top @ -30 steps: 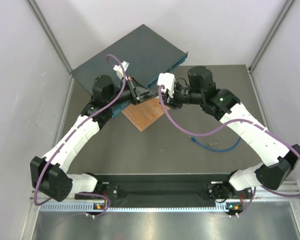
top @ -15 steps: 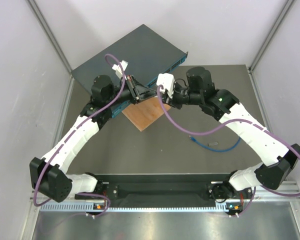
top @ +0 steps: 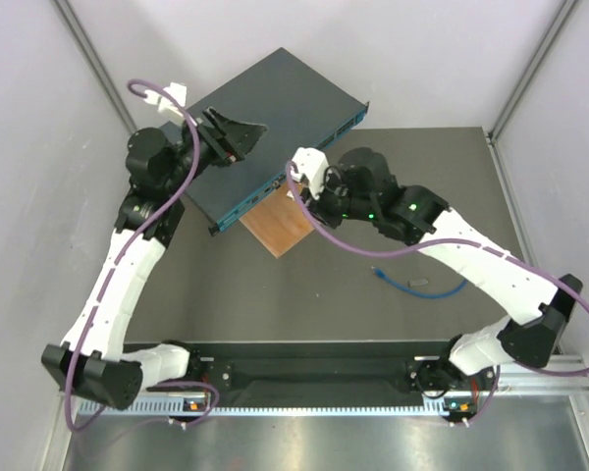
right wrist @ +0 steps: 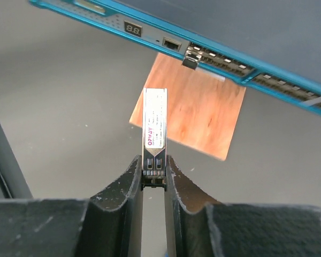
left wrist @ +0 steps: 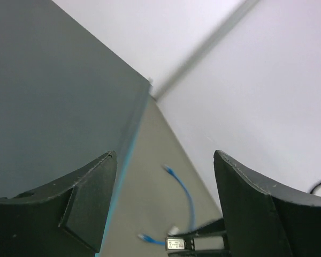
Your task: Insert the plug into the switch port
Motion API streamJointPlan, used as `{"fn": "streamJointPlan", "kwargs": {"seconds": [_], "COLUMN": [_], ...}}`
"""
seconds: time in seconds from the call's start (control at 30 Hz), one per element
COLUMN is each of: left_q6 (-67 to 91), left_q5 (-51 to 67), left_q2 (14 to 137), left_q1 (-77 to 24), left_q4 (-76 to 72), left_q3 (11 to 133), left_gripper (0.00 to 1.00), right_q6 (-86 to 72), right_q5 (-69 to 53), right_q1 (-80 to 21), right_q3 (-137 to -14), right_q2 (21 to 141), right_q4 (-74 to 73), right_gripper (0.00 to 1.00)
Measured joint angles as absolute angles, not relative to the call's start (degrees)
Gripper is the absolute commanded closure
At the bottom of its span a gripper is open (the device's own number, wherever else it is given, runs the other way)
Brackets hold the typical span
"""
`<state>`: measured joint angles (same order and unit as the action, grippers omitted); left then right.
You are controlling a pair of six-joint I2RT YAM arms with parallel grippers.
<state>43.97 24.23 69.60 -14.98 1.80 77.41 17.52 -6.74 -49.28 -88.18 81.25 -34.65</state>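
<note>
The switch (top: 275, 103) is a dark teal box lying diagonally at the back, its blue front face (right wrist: 224, 53) showing a row of sockets. The plug (top: 378, 273) is the silver metal module in my right gripper; it also shows as the plug (left wrist: 143, 236) in the left wrist view. My right gripper (right wrist: 154, 160) is shut on the silver metal module (right wrist: 154, 126) that points at the socket row, a short way off it. My left gripper (top: 247, 142) hangs open and empty above the switch's top (left wrist: 53, 96).
An orange-brown wooden square (top: 280, 224) lies on the mat just in front of the switch. A small metal latch (right wrist: 190, 60) sticks out of one socket. White enclosure walls (top: 39, 118) stand close on both sides and behind.
My left gripper has opened, lifted away from the switch's front and swung back left over its top. My right gripper has slid left toward the front face, shut on the module.
</note>
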Motion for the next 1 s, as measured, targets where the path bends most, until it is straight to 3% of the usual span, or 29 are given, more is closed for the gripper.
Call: {"fn": "streamJointPlan", "kwargs": {"seconds": [0.27,0.63,0.8,1.0], "left_q6": [29.1,17.9,16.5,30.2], "left_q5": [8.1,5.6,9.7,26.4], "left_q2": [65.1,67.7,67.3,64.8], "left_q1": [-15.1,-15.1,-15.1,-14.0], "left_q4": [11.1,16.1,16.0,9.1], "left_q3": [78.0,76.9,75.6,70.1], "left_gripper": [0.18,0.13,0.24,0.32], "right_q6": [6.8,0.0,0.2,6.1], "right_q5": [5.1,10.1,10.2,5.8], "right_q1": [-54.5,-54.6,-54.5,-54.3], "right_q3": [-98.3,-102.9,-103.2,-94.4], "right_q2": [92.2,95.5,95.6,88.4], "right_q4": [-39.1,-42.1,-42.7,-39.2], "right_gripper": [1.0,1.0,1.0,1.0]}}
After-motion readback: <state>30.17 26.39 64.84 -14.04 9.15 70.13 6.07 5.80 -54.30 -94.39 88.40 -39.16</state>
